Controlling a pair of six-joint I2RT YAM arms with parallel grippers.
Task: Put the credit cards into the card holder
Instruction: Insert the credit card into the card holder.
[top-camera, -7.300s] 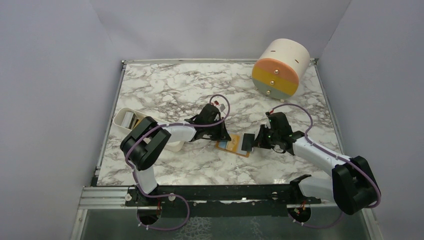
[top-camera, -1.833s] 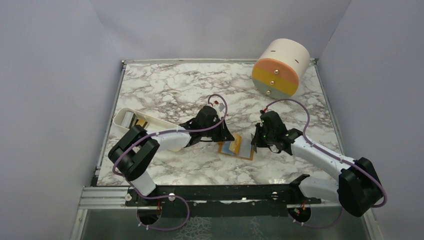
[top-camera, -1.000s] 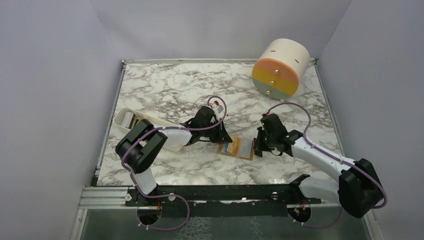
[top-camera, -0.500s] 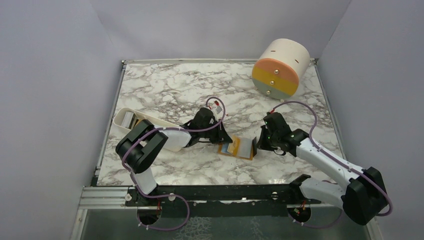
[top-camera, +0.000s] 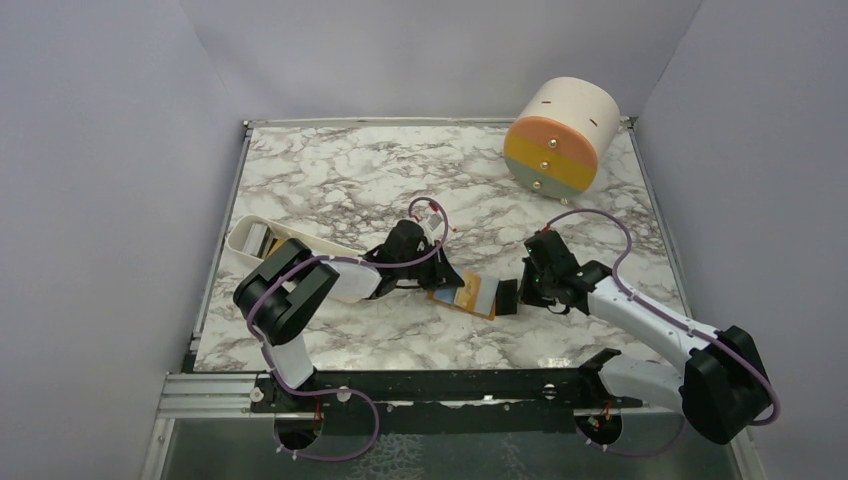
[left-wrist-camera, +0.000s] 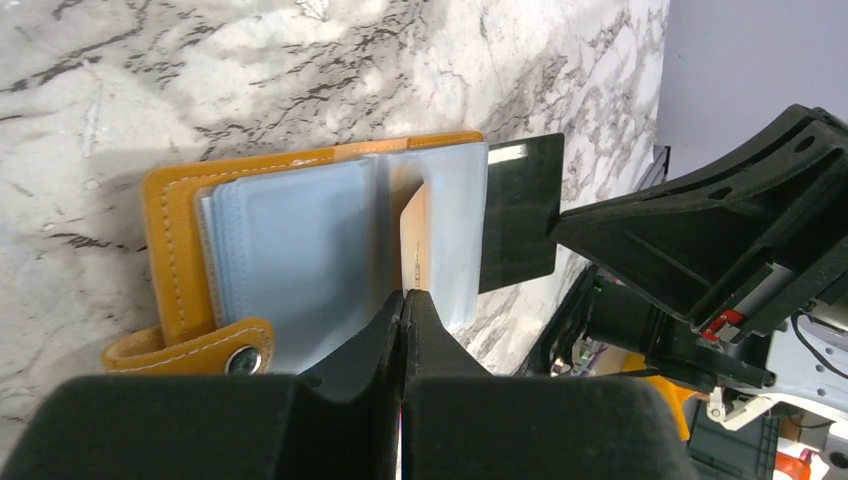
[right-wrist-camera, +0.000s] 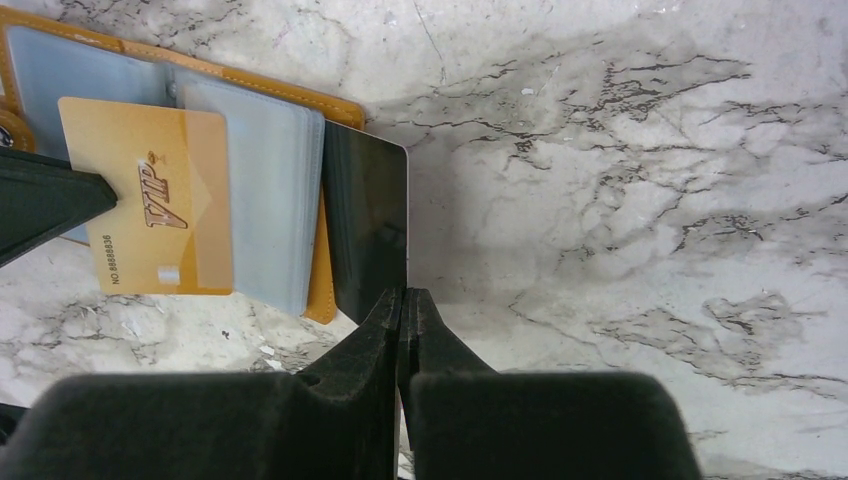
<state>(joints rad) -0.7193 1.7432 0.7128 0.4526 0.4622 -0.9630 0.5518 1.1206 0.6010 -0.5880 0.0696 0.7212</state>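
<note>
The orange-tan card holder (top-camera: 480, 298) lies open on the marble, its blue-grey sleeves up; it also shows in the left wrist view (left-wrist-camera: 175, 240) and the right wrist view (right-wrist-camera: 265, 210). My left gripper (top-camera: 446, 282) (left-wrist-camera: 405, 293) is shut on a golden "VIP" card (right-wrist-camera: 145, 205) held over the sleeves, its right end over a translucent sleeve. My right gripper (top-camera: 517, 292) (right-wrist-camera: 403, 292) is shut on a dark, glossy card (right-wrist-camera: 367, 215) (left-wrist-camera: 520, 215) that lies against the holder's right edge.
A white oblong tray (top-camera: 262, 240) stands at the left by the left arm. A big cream-orange drum (top-camera: 560, 140) stands at the back right. The holder's snap strap (left-wrist-camera: 243, 360) sticks out toward the left gripper.
The right gripper has tilted the dark card flatter against the holder's right edge. The left gripper has turned slightly, and more of the golden card shows over the sleeves.
</note>
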